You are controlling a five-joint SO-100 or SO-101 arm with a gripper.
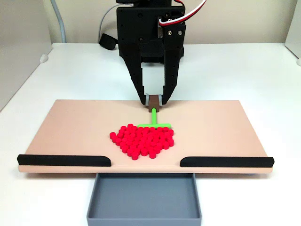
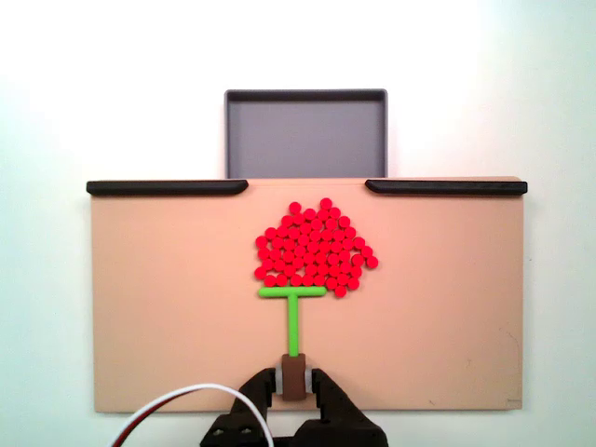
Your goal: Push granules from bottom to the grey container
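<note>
The granules (image 2: 312,247) lie clustered mid-board just ahead of the green pusher (image 2: 292,307), whose brown handle the gripper (image 2: 294,380) clamps, so a straight, centred shove through the strips' gap should tip them into the grey container (image 2: 305,135).

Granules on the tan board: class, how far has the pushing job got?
Done: the gripper is shut on the brown handle of the green T-shaped pusher. In hand: its crossbar sits against the cluster of tiny red cylindrical granules. Left: all visible granules remain on the board; the shallow grey plastic tray looks empty.
</note>
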